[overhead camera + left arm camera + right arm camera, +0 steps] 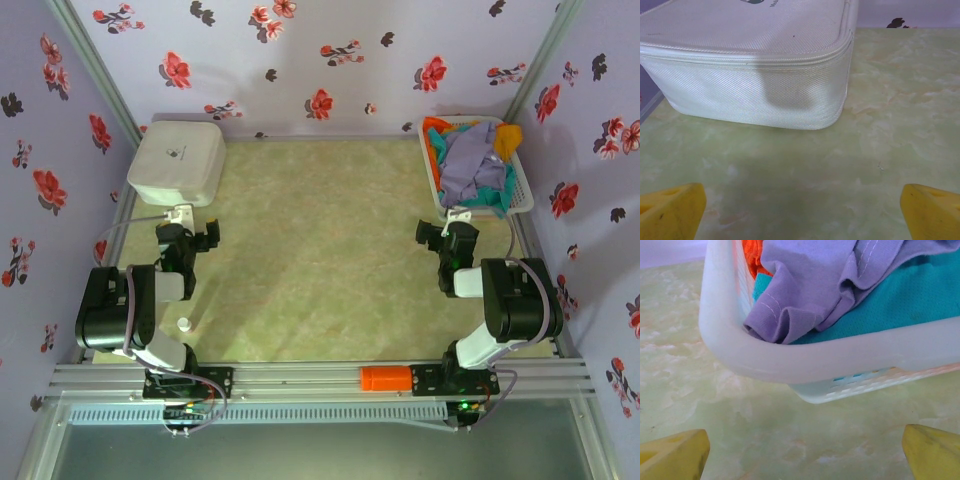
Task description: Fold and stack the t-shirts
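Lavender t-shirt | heaped in basket | just beyond right gripper | seemingly untouched

Open tabletop between white case, basket

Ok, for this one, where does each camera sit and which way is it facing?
Top external: above and behind the arms, looking down on the table; both arms, left gripper and right gripper show.
Left wrist: on the left arm, low, facing the white case; its yellow fingertips frame the bottom corners.
Right wrist: on the right arm, low, facing the basket of t-shirts; yellow fingertips likewise.
Shared: top and right wrist both show the basket and t-shirts.
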Robot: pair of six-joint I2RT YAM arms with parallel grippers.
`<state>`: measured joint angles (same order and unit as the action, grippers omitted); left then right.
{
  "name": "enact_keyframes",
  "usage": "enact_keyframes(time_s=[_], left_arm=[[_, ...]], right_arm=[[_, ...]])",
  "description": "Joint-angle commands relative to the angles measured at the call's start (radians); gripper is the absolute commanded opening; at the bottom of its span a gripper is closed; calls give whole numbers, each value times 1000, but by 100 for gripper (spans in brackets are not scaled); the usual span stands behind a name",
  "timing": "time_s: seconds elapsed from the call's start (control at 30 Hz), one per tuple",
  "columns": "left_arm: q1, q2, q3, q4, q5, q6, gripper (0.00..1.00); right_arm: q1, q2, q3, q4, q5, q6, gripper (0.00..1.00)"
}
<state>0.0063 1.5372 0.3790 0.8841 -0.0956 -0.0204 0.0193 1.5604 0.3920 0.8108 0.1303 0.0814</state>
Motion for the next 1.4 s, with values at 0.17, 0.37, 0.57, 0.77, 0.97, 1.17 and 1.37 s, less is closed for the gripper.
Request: enact_keyframes(time_s=[0.17, 0.37, 0.57, 0.77, 0.97, 1.17, 1.37], left_arm=[[-72, -138, 4, -100, -158, 30, 100], [-111, -319, 129, -470, -204, -111, 97], [-147, -399, 279, -790, -201, -228, 93], [-199, -406, 460, -1136, -170, -348, 92], [-265, -442, 516, -1309, -101, -402, 91], [-300, -491, 484, -1406, -33, -432, 89], [-321, -550, 411, -1433, 7, -464, 88]], right_arm=[[-7, -223, 193, -504, 84, 59, 99], [-5, -298, 344, -806, 119, 177, 99], [-9, -295, 529, -1045, 155, 301, 99], [-28, -192, 794, -1331, 108, 379, 99], [-114, -100, 927, -1392, -22, 449, 98], [-164, 29, 1052, -1441, -63, 453, 90], [-176, 159, 1109, -1369, -93, 469, 81]])
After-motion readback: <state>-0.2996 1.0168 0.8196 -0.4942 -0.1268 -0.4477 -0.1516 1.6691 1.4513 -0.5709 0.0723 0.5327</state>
